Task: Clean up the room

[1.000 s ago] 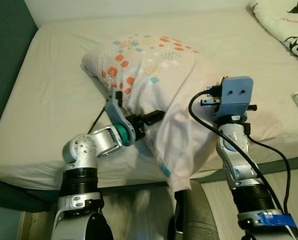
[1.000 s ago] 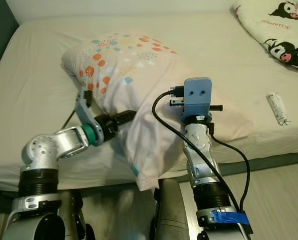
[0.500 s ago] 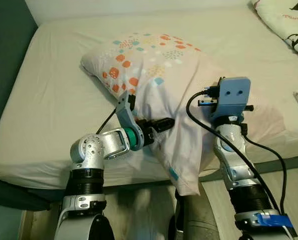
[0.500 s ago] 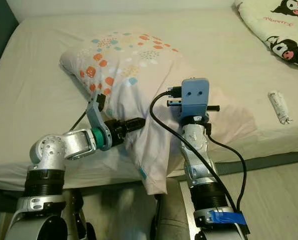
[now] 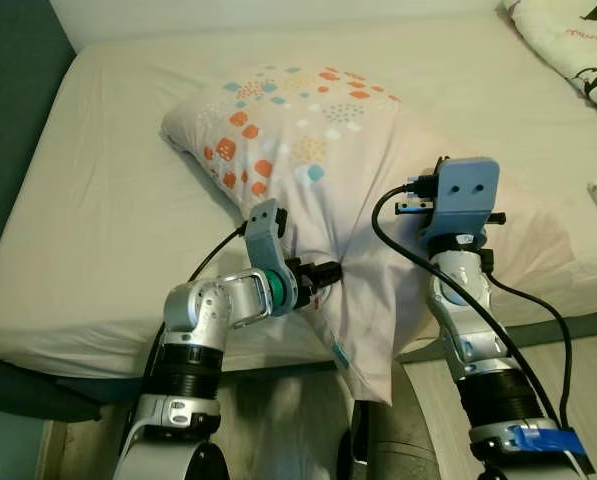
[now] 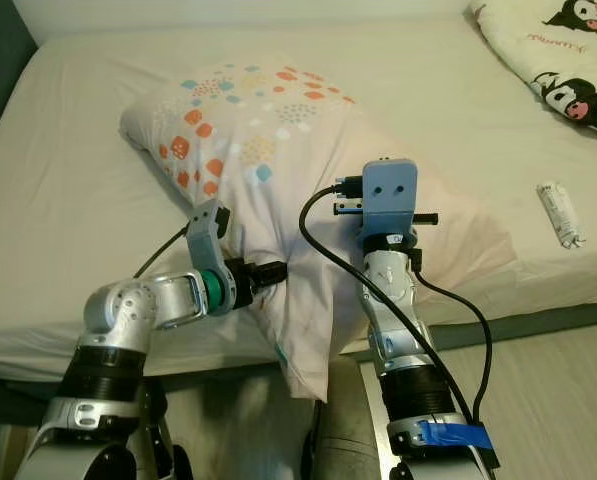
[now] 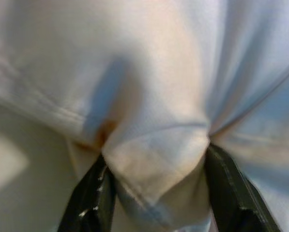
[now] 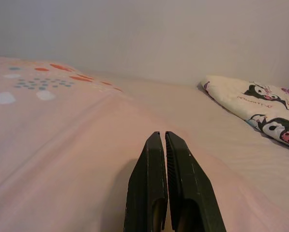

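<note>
Pillow [image 5: 308, 150] lies on bed [image 5: 98, 200], one corner drooping over the near edge. Left claw [image 7: 154, 193] pinches a fold of pillowcase there; right claw [image 8: 164, 193] clenched empty, resting on pillow. Lift corner clear of the edge; keep pinch deep so fabric doesn't slip.

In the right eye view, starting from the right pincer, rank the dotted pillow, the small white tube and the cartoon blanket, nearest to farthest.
From the right pincer, shut:
1. Pale pink pillow with coloured dots, directly under and around the pincer.
2. Small white tube, lying on the sheet to the robot's right.
3. Cream blanket with black cartoon characters, at the bed's far right corner.
</note>
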Available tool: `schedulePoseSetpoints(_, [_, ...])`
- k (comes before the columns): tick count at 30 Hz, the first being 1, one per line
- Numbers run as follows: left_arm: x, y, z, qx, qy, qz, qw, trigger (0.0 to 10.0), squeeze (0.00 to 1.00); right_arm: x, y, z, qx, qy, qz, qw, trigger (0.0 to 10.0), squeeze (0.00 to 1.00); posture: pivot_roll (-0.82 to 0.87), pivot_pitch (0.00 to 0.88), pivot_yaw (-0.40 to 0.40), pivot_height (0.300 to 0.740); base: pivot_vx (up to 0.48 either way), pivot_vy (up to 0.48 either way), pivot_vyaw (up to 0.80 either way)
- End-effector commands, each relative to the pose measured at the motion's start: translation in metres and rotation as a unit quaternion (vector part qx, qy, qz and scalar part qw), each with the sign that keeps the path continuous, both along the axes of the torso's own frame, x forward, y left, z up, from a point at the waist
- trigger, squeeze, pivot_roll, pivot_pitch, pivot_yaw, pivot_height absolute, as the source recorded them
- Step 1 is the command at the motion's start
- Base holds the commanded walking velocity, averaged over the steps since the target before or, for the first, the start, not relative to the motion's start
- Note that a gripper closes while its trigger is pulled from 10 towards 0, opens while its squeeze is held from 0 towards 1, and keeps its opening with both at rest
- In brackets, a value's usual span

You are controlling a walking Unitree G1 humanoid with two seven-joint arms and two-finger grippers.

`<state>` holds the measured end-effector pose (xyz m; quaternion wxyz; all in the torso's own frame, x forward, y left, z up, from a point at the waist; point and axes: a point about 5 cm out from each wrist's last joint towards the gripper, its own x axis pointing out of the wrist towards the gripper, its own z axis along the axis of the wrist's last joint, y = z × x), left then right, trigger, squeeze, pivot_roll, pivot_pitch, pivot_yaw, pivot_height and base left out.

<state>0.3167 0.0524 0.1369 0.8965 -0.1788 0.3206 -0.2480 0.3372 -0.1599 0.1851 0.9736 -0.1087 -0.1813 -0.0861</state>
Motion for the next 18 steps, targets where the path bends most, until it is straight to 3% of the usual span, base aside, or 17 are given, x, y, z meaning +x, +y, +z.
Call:
schedulePoseSetpoints(1, [0.001, 0.016, 0.0, 0.104, -0.07, 0.009, 0.992, 0.0, 0.0, -0.001, 0.0, 0.002, 0.001, -0.01, 0.0, 1.0, 10.0, 0.0, 0.0, 0.118, 0.061, 0.55, 0.0, 0.0, 0.0])
schedulePoseSetpoints(3, [0.001, 0.016, 0.0, 0.104, -0.07, 0.009, 0.992, 0.0, 0.0, -0.001, 0.0, 0.002, 0.001, -0.01, 0.0, 1.0, 10.0, 0.0, 0.0, 0.118, 0.061, 0.55, 0.0, 0.0, 0.0])
schedulePoseSetpoints(5, [0.007, 0.03, 0.01, 0.18, -0.141, 0.023, 0.973, 0.0, 0.0, -0.001, -0.001, 0.004, 0.003, -0.016, 0.001, 1.0, 10.0, 0.0, 0.0, 0.117, 0.062, 0.55, 0.0, 0.0, 0.0])
schedulePoseSetpoints(8, [0.007, 0.03, 0.01, 0.18, -0.141, 0.023, 0.973, 0.0, 0.0, -0.001, -0.001, 0.004, 0.003, -0.016, 0.001, 1.0, 10.0, 0.0, 0.0, 0.117, 0.062, 0.55, 0.0, 0.0, 0.0])
schedulePoseSetpoints(9, [0.014, 0.048, 0.021, 0.245, -0.192, 0.046, 0.949, 0.0, 0.0, -0.001, 0.0, 0.006, 0.003, -0.02, 0.002, 1.0, 10.0, 0.0, 0.01, 0.116, 0.062, 0.55, 0.0, 0.0, 0.0])
schedulePoseSetpoints(10, [0.014, 0.048, 0.021, 0.245, -0.192, 0.046, 0.949, 0.0, 0.0, -0.001, 0.0, 0.006, 0.003, -0.02, 0.002, 1.0, 10.0, 0.0, 0.01, 0.116, 0.062, 0.55, 0.0, 0.0, 0.0])
schedulePoseSetpoints(12, [0.032, 0.106, 0.05, 0.338, -0.249, 0.137, 0.897, 0.0, 0.0, -0.001, 0.002, 0.01, 0.005, -0.029, 0.005, 1.0, 10.0, 0.0, 0.02, 0.114, 0.058, 0.55, 0.0, 0.0, 0.0])
schedulePoseSetpoints(13, [0.032, 0.106, 0.05, 0.338, -0.249, 0.137, 0.897, 0.0, 0.0, -0.001, 0.002, 0.01, 0.005, -0.029, 0.005, 1.0, 10.0, 0.0, 0.02, 0.114, 0.058, 0.55, 0.0, 0.0, 0.0])
schedulePoseSetpoints(14, [0.037, 0.135, 0.06, 0.355, -0.245, 0.188, 0.883, 0.0, 0.0, 0.0, 0.002, 0.012, 0.007, -0.031, 0.006, 0.999, 10.0, 0.0, 0.02, 0.114, 0.058, 0.55, 0.0, 0.0, 0.0])
schedulePoseSetpoints(15, [0.037, 0.135, 0.06, 0.355, -0.245, 0.188, 0.883, 0.0, 0.0, 0.0, 0.002, 0.012, 0.007, -0.031, 0.006, 0.999, 10.0, 0.0, 0.02, 0.114, 0.058, 0.55, 0.0, 0.0, 0.0])
schedulePoseSetpoints(16, [0.04, 0.163, 0.066, 0.361, -0.235, 0.235, 0.871, 0.0, 0.0, 0.0, 0.002, 0.012, 0.008, -0.032, 0.006, 0.999, 10.0, 0.0, 0.02, 0.115, 0.058, 0.55, 0.0, 0.0, 0.0])
schedulePoseSetpoints(18, [0.04, 0.163, 0.066, 0.361, -0.235, 0.235, 0.871, 0.0, 0.0, 0.0, 0.002, 0.012, 0.008, -0.032, 0.006, 0.999, 10.0, 0.0, 0.02, 0.115, 0.058, 0.55, 0.0, 0.0, 0.0])
